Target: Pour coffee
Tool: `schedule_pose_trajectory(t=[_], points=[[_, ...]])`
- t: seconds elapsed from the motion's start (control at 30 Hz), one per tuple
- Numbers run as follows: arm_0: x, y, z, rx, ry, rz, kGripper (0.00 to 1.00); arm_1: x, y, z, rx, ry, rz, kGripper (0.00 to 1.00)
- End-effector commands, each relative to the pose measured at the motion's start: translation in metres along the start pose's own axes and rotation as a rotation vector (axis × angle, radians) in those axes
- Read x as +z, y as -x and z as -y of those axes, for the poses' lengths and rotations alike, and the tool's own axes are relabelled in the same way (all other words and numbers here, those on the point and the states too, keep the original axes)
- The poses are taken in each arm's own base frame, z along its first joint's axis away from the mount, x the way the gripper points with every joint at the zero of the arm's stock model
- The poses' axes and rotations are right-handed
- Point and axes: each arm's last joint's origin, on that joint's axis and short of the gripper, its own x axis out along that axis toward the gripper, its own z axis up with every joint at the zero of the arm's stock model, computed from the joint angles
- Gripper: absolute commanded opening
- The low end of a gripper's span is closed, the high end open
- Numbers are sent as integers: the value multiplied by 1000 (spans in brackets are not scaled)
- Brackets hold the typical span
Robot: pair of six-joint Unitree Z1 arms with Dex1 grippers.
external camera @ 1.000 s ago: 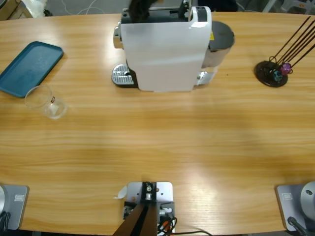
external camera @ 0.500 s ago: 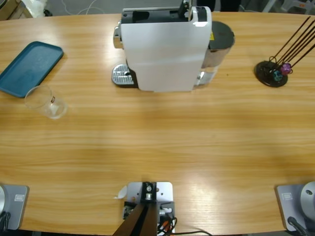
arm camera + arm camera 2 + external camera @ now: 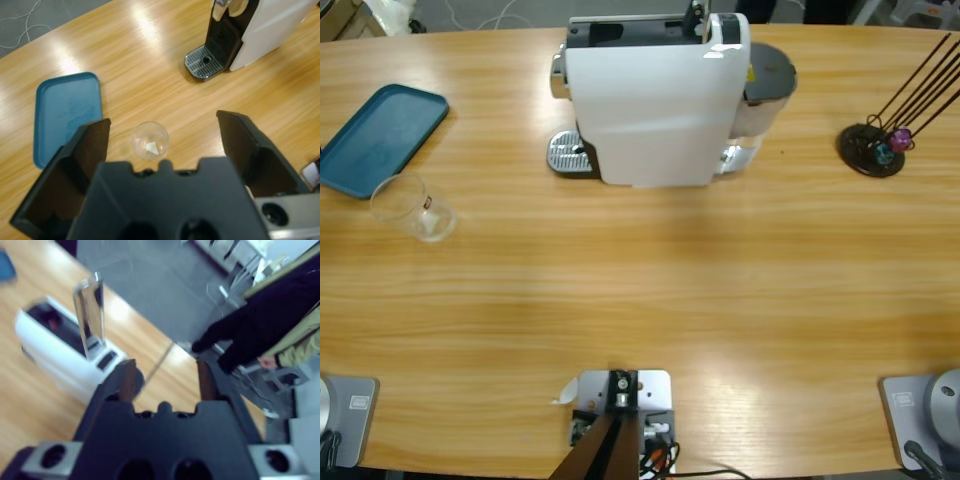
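Observation:
A small clear glass tumbler (image 3: 410,207) with a tiny red mark stands on the wood at the left, just off the blue tray's (image 3: 380,137) corner. No amber coffee shows inside it. In the left wrist view the tumbler (image 3: 149,140) sits below and ahead of my left gripper (image 3: 162,122), whose jaws are wide open and well above it. The white coffee machine (image 3: 655,95) stands at the back middle, its drip tray (image 3: 567,153) bare. My right gripper (image 3: 165,365) is open in the air, looking over the machine (image 3: 55,355) and its raised silver lever (image 3: 90,315). Neither gripper appears in the high view.
A black stand with thin rods (image 3: 875,145) sits at the back right. The blue tray (image 3: 67,115) lies left of the tumbler. A person in dark and olive clothes (image 3: 270,315) stands beyond the table's far side.
A dark shape over the machine's top rear edge one second ago has left the high view. The tumbler, tray and machine have not moved.

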Motion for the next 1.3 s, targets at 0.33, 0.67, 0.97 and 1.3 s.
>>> schedule_pose_trajectory(t=[0.33,0.67,0.97,1.3], points=[[-6,-12,3,-16,-20,-44,913,-34,-101,-89,-374,193,-47,0],[-5,-16,4,-16,-22,-55,913,-3,-117,-127,-333,255,30,0],[-5,-15,4,-17,-22,-51,913,6,-130,-152,-301,270,42,0],[-5,-15,4,-17,-22,-51,913,0,-140,-169,-270,268,33,0]])
